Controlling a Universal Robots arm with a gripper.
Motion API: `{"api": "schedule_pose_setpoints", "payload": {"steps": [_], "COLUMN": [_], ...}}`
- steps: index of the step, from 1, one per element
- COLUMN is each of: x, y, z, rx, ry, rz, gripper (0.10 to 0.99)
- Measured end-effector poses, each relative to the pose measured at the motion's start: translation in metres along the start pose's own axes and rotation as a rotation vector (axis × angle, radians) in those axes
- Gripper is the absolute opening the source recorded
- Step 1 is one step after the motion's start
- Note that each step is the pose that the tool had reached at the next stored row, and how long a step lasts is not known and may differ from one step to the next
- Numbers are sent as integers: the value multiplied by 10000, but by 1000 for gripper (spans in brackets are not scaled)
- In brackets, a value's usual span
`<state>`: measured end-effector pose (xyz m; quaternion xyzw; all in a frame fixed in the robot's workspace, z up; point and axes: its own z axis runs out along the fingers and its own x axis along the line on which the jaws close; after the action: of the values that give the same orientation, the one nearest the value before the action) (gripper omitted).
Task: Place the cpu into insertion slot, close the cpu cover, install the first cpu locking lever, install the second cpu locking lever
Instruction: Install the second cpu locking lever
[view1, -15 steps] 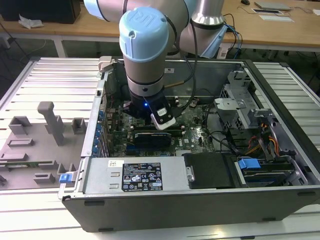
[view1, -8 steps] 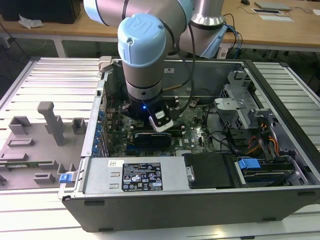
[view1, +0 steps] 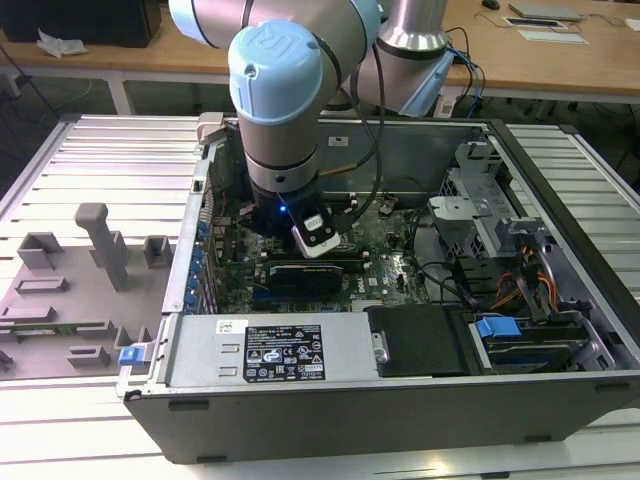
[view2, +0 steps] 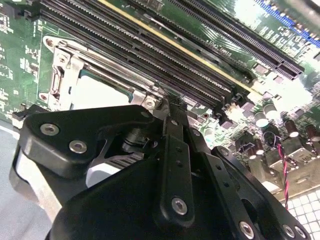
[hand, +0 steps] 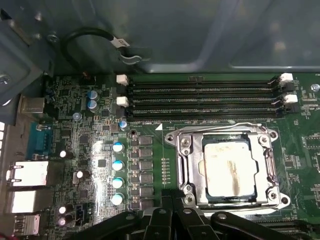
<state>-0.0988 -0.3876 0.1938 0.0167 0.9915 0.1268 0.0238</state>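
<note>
In the first wrist view the cpu (hand: 229, 169), its silver top smeared, lies in the insertion slot (hand: 226, 202) on the green motherboard. The silvery cpu cover (hand: 187, 162) lies flat around it. A thin wire lever (hand: 240, 123) runs along the cover's edge nearest the memory slots. My gripper (hand: 171, 196) is shut, its black fingertips together right at the socket's corner beside a frame screw. In the second wrist view the gripper (view2: 172, 107) touches that same corner, next to the cpu (view2: 100, 92) and the cover (view2: 64, 75). Nothing is pinched between the tips.
The arm's wrist (view1: 285, 190) reaches down into the open computer case (view1: 400, 400). Long black memory slots (hand: 200, 97) run beside the socket. Capacitors (hand: 117, 172) and rear ports (hand: 30, 175) stand on its other side. A grey fixture tray (view1: 80, 290) lies at the exterior view's left.
</note>
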Motion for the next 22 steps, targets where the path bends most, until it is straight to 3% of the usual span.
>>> {"api": "schedule_pose_setpoints", "payload": {"steps": [8, 15, 19, 22], "x": [0, 1, -1, -1], "y": [16, 5, 11, 9], "z": [-61, -21, -71, -72], "rx": [57, 66, 223, 244], "ry": [-2, -9, -7, -6], "rz": [-4, -28, -37, -39], "gripper": [106, 106, 106, 106]}}
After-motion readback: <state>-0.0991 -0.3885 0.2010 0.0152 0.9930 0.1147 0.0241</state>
